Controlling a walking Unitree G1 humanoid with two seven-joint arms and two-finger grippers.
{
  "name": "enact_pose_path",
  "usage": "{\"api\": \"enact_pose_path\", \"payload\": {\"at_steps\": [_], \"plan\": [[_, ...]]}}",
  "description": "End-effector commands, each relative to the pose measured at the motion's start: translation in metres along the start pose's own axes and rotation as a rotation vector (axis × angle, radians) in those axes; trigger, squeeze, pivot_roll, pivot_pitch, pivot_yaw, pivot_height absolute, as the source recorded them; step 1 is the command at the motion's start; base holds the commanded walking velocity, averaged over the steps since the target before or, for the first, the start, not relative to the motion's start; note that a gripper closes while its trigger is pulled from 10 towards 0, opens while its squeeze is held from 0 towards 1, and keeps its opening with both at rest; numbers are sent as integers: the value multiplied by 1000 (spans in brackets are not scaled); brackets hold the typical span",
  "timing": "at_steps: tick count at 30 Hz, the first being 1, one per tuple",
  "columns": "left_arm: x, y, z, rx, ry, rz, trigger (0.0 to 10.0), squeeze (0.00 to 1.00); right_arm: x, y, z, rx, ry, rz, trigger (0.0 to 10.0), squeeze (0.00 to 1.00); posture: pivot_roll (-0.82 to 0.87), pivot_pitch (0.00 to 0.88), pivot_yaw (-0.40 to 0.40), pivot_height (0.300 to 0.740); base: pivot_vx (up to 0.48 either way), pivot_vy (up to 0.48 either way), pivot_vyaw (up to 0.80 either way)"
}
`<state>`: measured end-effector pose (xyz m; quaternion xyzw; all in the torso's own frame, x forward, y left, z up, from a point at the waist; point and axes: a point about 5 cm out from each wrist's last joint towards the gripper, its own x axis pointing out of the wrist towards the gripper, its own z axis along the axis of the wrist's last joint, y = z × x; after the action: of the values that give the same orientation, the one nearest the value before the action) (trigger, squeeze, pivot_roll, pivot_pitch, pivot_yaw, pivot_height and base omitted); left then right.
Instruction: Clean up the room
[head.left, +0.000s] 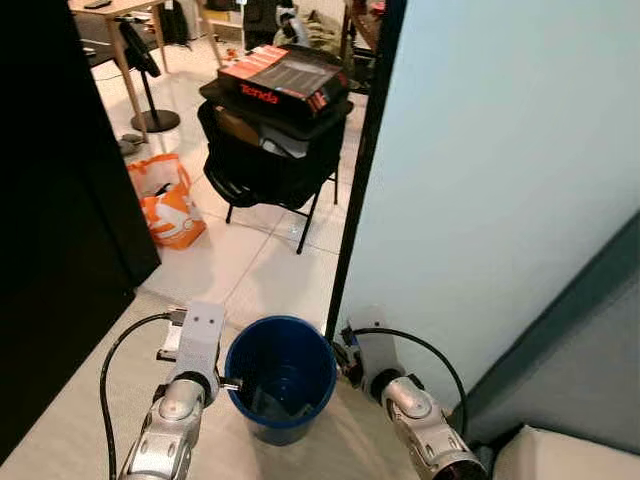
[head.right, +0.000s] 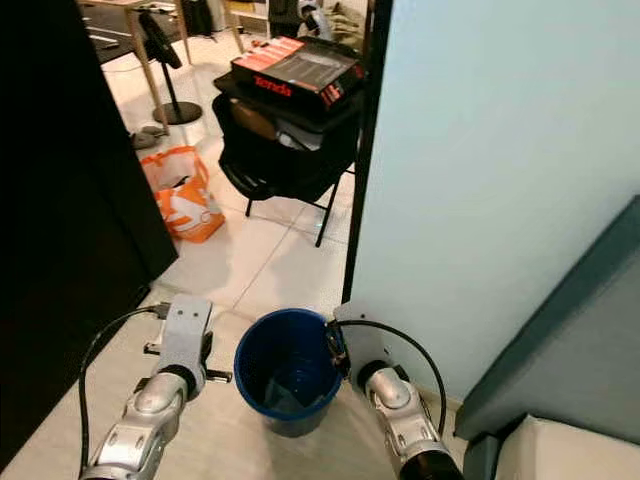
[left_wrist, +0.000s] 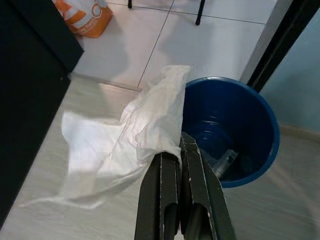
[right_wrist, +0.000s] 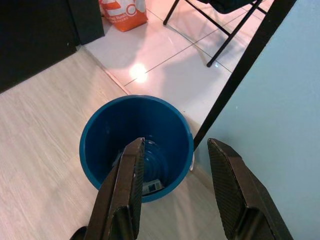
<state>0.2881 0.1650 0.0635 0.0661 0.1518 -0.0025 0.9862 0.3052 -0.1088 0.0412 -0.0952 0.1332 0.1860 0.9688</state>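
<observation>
Left claw (left_wrist: 181, 150) clenched on white cloth (left_wrist: 140, 130), just left of blue bin (left_wrist: 260, 150). Bin contents indistinct. Right claw (right_wrist: 175, 150) released above the bin.

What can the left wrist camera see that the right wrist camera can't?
Left wrist view: a white cloth pinched in the left gripper, whose jaws are shut on it; the cloth hangs beside the bin's rim, over the pale wood floor.

Right wrist view: the right gripper with jaws open and holding nothing, poised over the bin, and a pale blue wall next to it.

Both: the blue bin with some rubbish at its bottom, the orange bag on the white tiles, and the black chair legs.
</observation>
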Motion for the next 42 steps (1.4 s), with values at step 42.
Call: {"api": "enact_pose_path", "payload": {"at_steps": [42], "plan": [[-5,3,10,-52,-84,22,10000,0,-2,6,-4,5,-4,34,10000,0,47,131,-47,740,239,0,0]]}}
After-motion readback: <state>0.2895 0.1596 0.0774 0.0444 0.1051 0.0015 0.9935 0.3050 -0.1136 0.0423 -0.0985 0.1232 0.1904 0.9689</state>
